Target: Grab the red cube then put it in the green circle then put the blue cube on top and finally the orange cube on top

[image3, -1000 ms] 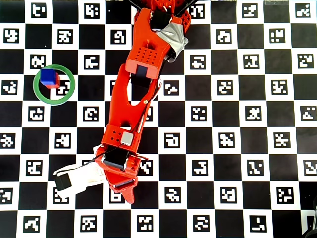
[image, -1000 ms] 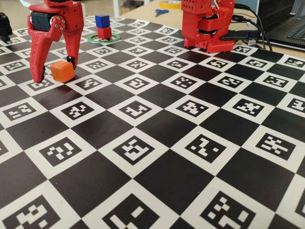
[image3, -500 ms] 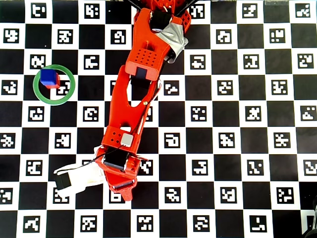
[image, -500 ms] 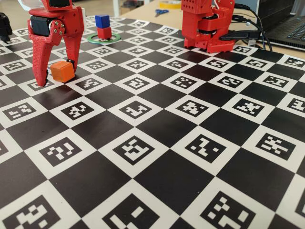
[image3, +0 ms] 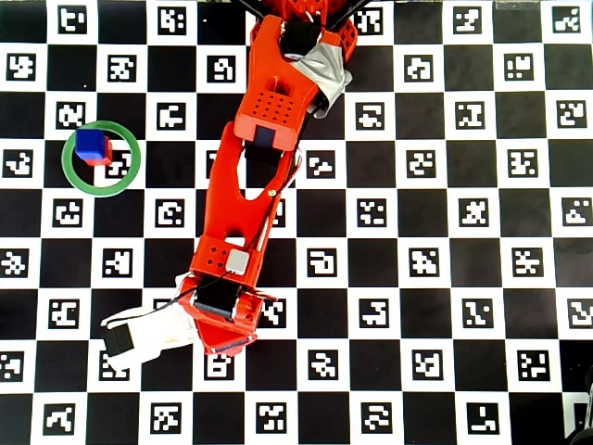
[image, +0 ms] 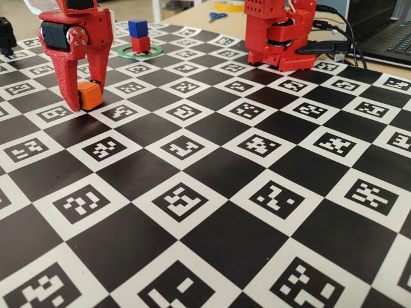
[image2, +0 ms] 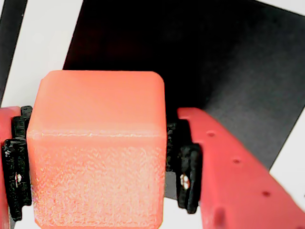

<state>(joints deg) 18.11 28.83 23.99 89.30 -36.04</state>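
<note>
Gripper [image: 85, 101] clamps the orange cube [image: 90, 95] squarely between its pads; lift straight before swinging toward the stack.

open board [image: 212, 212], arm base [image: 279, 35] far back

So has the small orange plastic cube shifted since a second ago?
Yes, slightly: in the fixed view the small orange plastic cube now sits more squarely between the hand's fingers, judged against the checkerboard squares beneath it.
</note>
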